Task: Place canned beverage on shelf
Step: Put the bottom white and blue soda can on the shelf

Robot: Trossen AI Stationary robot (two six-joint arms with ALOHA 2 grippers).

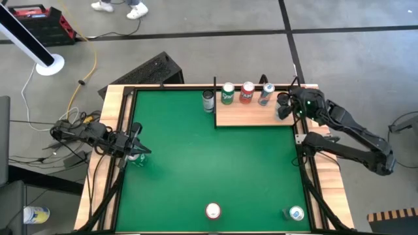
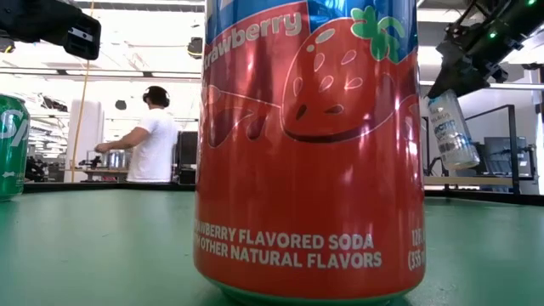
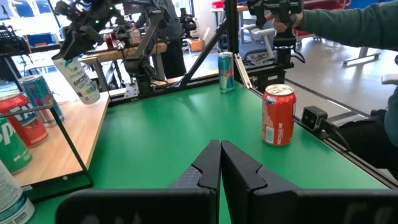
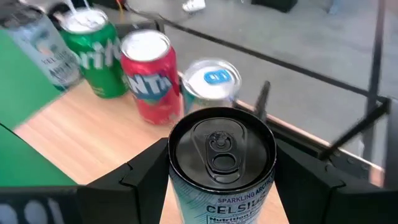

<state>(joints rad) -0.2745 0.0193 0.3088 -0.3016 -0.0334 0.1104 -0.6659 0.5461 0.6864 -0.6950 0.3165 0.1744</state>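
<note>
Risk as we judge it: right gripper carries pale slim Celsius can with dark lid above right end of light-brown wooden shelf panel. Can hangs tilted in low view; release at that tilt likely tips it. Neighbouring blue-topped silver can and red soda can stand close; sideways drift could knock the row.

Pose: right arm reaches from right edge toward far right, fingers clamped on can body. Left gripper fully closed, empty, parked at left table edge.

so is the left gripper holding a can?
No, the left gripper is shut on nothing; the nearest can, the green can, stands apart.
</note>
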